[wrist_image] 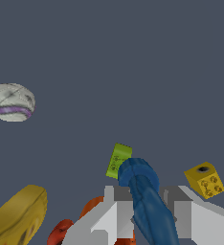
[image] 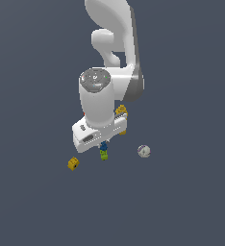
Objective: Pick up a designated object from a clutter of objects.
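Nearest the wrist camera, the gripper (wrist_image: 145,215) has its two grey fingers (wrist_image: 115,210) closed on a blue piece (wrist_image: 145,196), an elongated rounded blue shape that sits between them and sticks out past their tips. Just beyond the blue piece's far end lies the green cube (wrist_image: 118,160), tilted and seemingly touching it, though the contact is hard to confirm. The yellow cube (wrist_image: 205,179), with a round hole in one face and dots on another, lies apart beside the outer finger. On the other side a yellow bottle (wrist_image: 18,215) stands upright, and an orange-red cup (wrist_image: 92,210) shows partly behind the fingers. The white ball (wrist_image: 11,102), with a purple band, rests well apart on the dark table (wrist_image: 133,57). In the exterior view the white arm (image: 102,96) reaches straight down over the clutter; the blue piece (image: 103,145) shows just under the gripper (image: 103,142), directly above the green cube (image: 104,154). The yellow cube (image: 73,164) lies toward the exterior view's left, the white ball (image: 143,151) toward its right, and the yellow bottle (image: 121,111) peeks from behind the hand.
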`<state>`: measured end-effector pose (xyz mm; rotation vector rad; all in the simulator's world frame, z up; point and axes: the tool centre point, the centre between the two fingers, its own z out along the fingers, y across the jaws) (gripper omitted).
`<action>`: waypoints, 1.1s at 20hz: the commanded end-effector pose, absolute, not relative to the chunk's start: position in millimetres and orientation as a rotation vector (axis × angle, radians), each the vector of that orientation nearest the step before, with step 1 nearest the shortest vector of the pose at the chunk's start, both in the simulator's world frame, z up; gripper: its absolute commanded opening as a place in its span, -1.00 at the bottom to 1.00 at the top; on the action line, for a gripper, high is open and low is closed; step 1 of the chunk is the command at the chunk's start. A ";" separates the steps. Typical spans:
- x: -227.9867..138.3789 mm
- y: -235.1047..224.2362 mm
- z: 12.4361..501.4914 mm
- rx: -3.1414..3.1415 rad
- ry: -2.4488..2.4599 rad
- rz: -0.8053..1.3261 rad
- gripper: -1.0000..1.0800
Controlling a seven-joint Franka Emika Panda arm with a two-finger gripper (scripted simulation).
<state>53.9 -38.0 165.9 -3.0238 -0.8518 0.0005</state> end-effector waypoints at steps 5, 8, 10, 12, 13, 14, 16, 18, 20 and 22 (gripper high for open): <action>20.0 -49.1 215.8 -3.024 -0.852 0.000 -1.00; 4.2 -54.7 239.5 -3.023 -0.851 0.000 -1.00; -6.5 -58.3 255.8 -3.023 -0.851 0.000 -1.00; -17.3 -62.1 272.4 -3.023 -0.851 -0.001 -1.00; -22.8 -64.0 280.9 -3.023 -0.851 -0.001 -1.00; -28.3 -65.9 289.6 -3.023 -0.851 -0.001 -1.00; -38.9 -69.6 306.2 -3.023 -0.851 -0.001 -1.00; -48.5 -73.1 321.6 -3.023 -0.851 -0.001 -1.00; -57.3 -76.4 335.8 -3.023 -0.851 -0.001 -1.00; -65.0 -79.4 348.7 -3.023 -0.851 -0.001 -1.00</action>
